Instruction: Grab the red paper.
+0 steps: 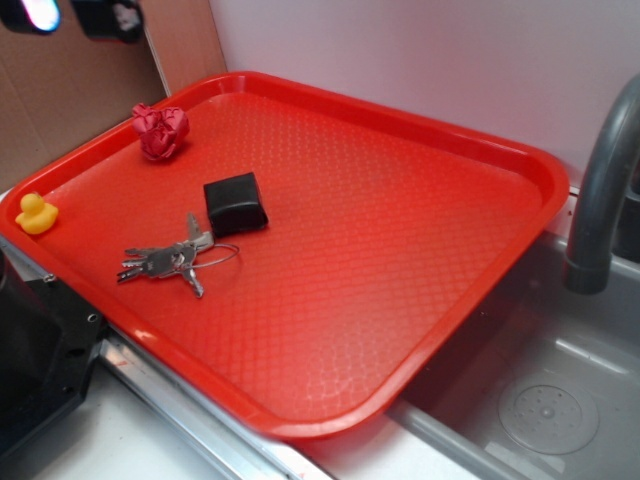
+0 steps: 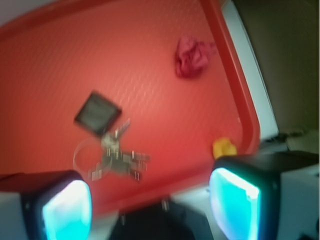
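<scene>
Clearly the approach has barely begun: the tool, spread wide and empty, must travel to the red paper and descend.

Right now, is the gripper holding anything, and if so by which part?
Nothing is held. The gripper is open and empty, high above the tray; the red paper lies untouched near the tray's corner.

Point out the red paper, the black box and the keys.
red paper [image 1: 161,131], exterior view, middle of the crumpled wad.
black box [image 1: 235,203], exterior view, centre of its top face.
keys [image 1: 165,262], exterior view, on the bunched key blades.
</scene>
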Motion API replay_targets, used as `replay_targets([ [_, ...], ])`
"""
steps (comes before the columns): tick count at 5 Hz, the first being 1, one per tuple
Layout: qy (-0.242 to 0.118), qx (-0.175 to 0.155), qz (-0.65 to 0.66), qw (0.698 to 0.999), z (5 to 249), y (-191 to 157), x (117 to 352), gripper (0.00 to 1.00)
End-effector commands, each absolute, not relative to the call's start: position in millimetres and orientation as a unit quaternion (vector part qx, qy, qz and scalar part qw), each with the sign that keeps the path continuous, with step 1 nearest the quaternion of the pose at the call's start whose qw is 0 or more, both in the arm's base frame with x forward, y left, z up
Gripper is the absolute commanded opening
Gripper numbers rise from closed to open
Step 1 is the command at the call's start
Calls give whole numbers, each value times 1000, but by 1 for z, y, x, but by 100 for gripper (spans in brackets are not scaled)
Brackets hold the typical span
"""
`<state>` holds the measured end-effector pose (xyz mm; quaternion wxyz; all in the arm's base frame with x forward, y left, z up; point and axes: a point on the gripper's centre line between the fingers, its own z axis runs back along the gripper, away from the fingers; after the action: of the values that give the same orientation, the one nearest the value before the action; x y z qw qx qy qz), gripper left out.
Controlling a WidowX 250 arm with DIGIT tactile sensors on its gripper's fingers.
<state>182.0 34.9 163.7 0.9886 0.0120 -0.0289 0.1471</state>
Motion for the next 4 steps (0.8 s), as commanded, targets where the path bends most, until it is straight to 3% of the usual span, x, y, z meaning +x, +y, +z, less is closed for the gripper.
replay_targets([
  [1, -60, 70, 269, 959, 140, 59, 215, 100],
  [3, -60, 70, 269, 959, 140, 59, 215, 100],
  [4, -87, 74, 384, 916, 121, 73, 210, 100],
])
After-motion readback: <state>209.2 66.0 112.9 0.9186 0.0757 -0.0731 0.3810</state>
